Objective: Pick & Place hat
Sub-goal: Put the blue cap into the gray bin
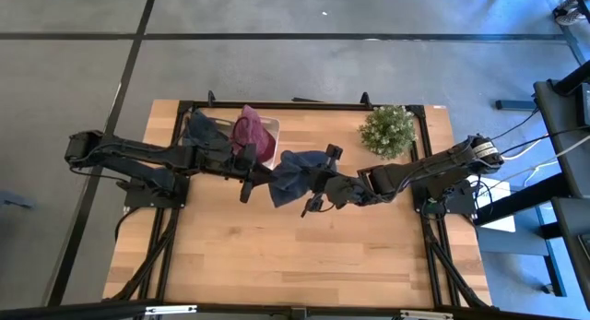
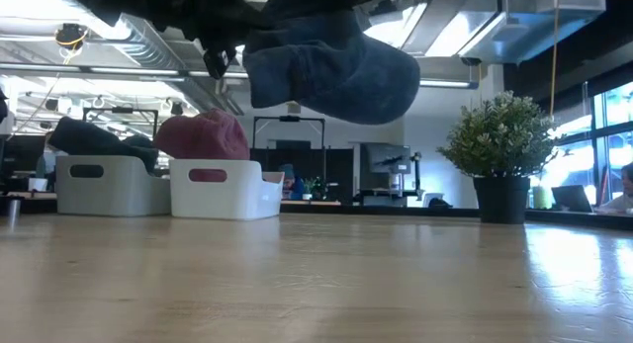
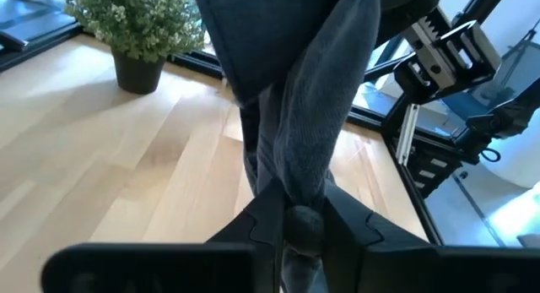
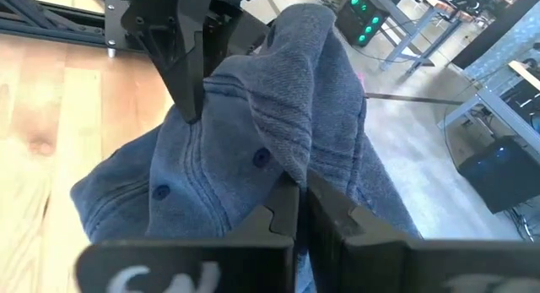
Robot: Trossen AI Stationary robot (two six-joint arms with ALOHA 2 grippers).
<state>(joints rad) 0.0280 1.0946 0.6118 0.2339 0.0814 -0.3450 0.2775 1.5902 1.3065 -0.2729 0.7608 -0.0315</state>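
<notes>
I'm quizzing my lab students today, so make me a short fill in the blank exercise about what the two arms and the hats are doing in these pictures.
1. The blue hat is gripped by ____ grippers, the left gripper and the right gripper.
2. In the low view, the blue hat hangs ____ the table.
3. The maroon hat sits in a ____ bin.

Missing words: both; above; white

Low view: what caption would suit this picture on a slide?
Both grippers hold a blue denim hat high above the wooden table, near two white bins and a potted plant.
</notes>
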